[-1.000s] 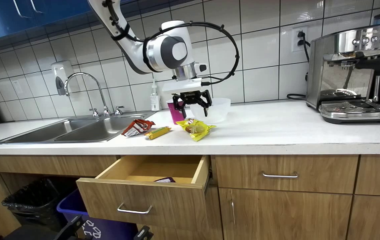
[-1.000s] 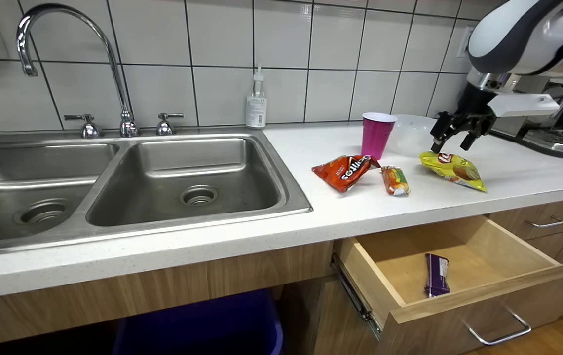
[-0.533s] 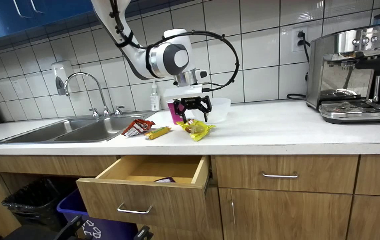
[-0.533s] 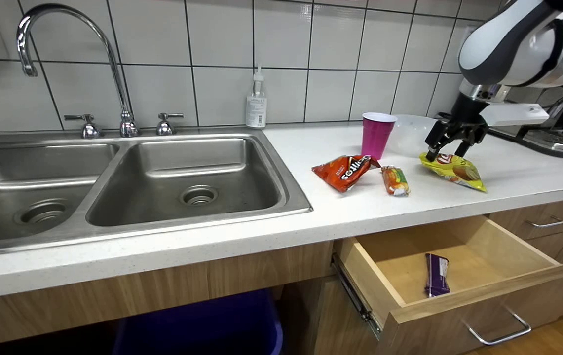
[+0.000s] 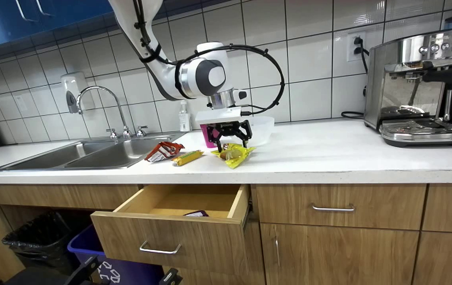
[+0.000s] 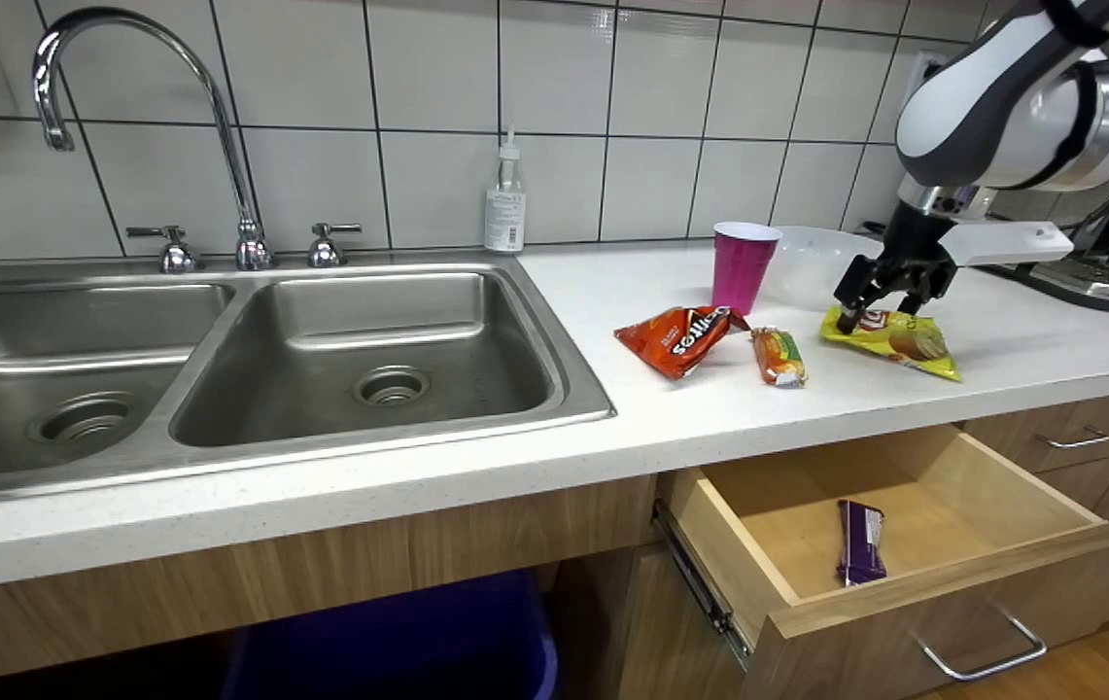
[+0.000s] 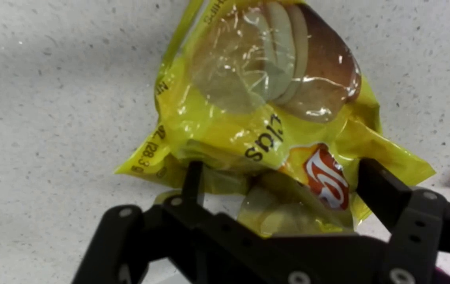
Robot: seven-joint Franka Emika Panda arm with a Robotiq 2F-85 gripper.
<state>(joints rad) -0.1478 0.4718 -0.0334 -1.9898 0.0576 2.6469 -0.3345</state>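
My gripper (image 5: pixel 232 147) points down over the counter, its fingers wide apart and astride a yellow Lay's chip bag (image 5: pixel 237 159). In the wrist view the left fingertip (image 7: pixel 194 177) presses against or overlaps the bag's dented lower edge. The right finger (image 7: pixel 378 189) stands beside the red logo, against the wrapper. That yellow bag (image 6: pixel 904 342) still lies on the counter. To its left in an exterior view are a small yellow-orange wrapped snack (image 6: pixel 779 357) and a red Doritos bag (image 6: pixel 678 342). A purple-wrapped bar (image 6: pixel 861 544) rests inside the open drawer.
Behind the gripper stand a magenta cup (image 6: pixel 743 270) and a translucent bowl (image 6: pixel 802 272). The pulled-out drawer (image 5: pixel 170 237) juts below the counter. A double sink (image 6: pixel 389 335) is at left, a coffee machine (image 5: pixel 420 87) at right. Black mechanical parts (image 5: pixel 85 271) show at the bottom.
The arm has come down, so the fingertips went from above the yellow bag to its sides. The bag has shifted and bent slightly; the other things stayed put.
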